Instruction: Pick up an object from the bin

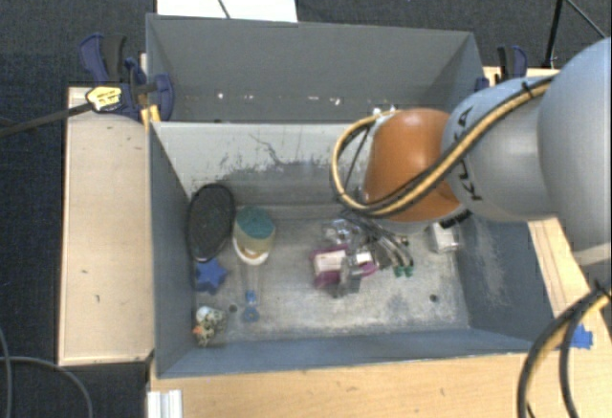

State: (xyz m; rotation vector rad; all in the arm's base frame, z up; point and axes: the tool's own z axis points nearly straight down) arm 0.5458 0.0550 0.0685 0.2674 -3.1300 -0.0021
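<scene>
Clutter lines the left side of the grey bin (306, 72): a black oval brush (210, 218) by the wall, a blue star-shaped piece (208, 275) below it, a teal-topped tub (253, 234) just beside, and small trinkets (206, 325) in the near corner. At mid-floor lies a purple-and-white thing (332, 268), and the arm's working end hangs low right over it, under the orange wrist cover (406, 167). From where I stand the tangle there hides the jaws, so I cannot tell whether they are released or clenched. It looks like the grasping step. Next, I'd judge, comes a firm grip on that purple piece and a straight lift, clear of the small white piece (445, 236) to its right.
</scene>
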